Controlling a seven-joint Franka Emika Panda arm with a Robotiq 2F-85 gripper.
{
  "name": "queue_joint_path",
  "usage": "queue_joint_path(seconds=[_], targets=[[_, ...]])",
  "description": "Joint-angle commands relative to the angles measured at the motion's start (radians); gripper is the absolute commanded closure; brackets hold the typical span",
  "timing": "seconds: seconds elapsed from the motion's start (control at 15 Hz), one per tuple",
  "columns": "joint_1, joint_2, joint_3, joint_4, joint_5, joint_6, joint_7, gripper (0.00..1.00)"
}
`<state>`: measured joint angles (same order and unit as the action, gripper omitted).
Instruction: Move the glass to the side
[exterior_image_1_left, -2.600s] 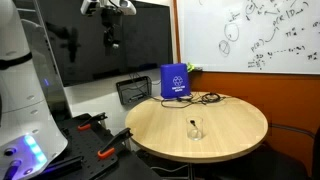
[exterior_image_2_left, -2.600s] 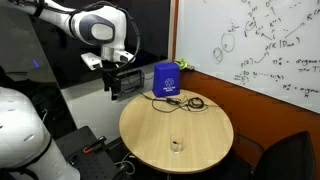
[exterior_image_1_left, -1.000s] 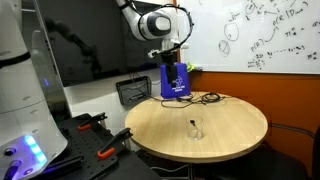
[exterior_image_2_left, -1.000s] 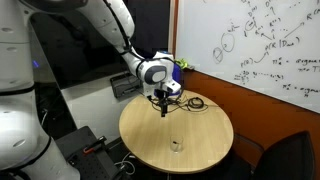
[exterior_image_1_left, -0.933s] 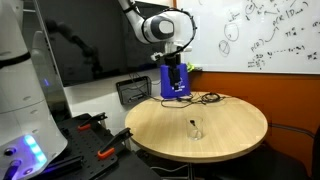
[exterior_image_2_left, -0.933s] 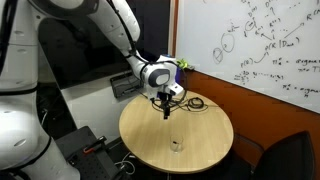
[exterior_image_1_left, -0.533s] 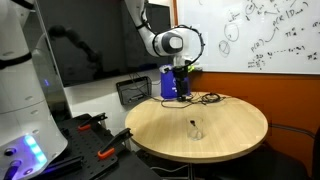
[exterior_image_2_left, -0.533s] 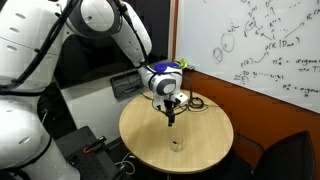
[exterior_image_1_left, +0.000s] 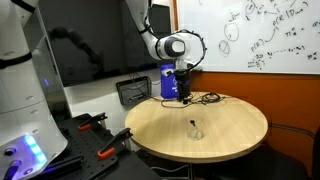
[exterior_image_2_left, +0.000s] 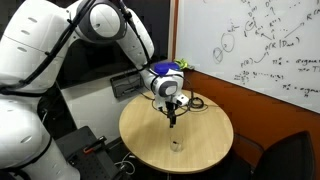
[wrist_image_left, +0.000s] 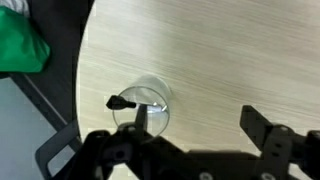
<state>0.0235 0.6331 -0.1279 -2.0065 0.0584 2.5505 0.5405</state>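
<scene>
Pincer (wrist_image_left: 197, 130) jaws stand apart over the tabletop (wrist_image_left: 220, 60), the glass (wrist_image_left: 142, 108) lying below by one finger — light, rigid, slick, breakable — so grip across its wall.

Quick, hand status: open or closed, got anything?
Hand: open, holding nothing. The glass stands free on the table, not between the fingers.

I log: office meeting room. Whiteboard (exterior_image_1_left: 250, 35) with scribbled formulas, 1 o'clock; round wooden table (exterior_image_1_left: 235, 125), 6 o'clock; large dark screen (exterior_image_1_left: 95, 45), 10 o'clock.
</scene>
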Motion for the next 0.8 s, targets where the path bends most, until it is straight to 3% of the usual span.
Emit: queue_joint_path(seconds=[0.0, 0.13, 0.6, 0.67, 0.73], targets=[[0.016, 0.002, -0.016, 0.002, 0.018, -0.003, -0.012, 0.00], [0.008, 0.039, -0.022, 0.021, 0.026, 0.052, -0.003, 0.00], [-0.101, 0.226, 0.030, 0.220, 0.129, -0.029, -0.116, 0.01], [-0.109, 0.249, 0.035, 0.247, 0.140, -0.029, -0.127, 0.08], [-0.108, 0.275, 0.031, 0.279, 0.147, -0.041, -0.120, 0.26]])
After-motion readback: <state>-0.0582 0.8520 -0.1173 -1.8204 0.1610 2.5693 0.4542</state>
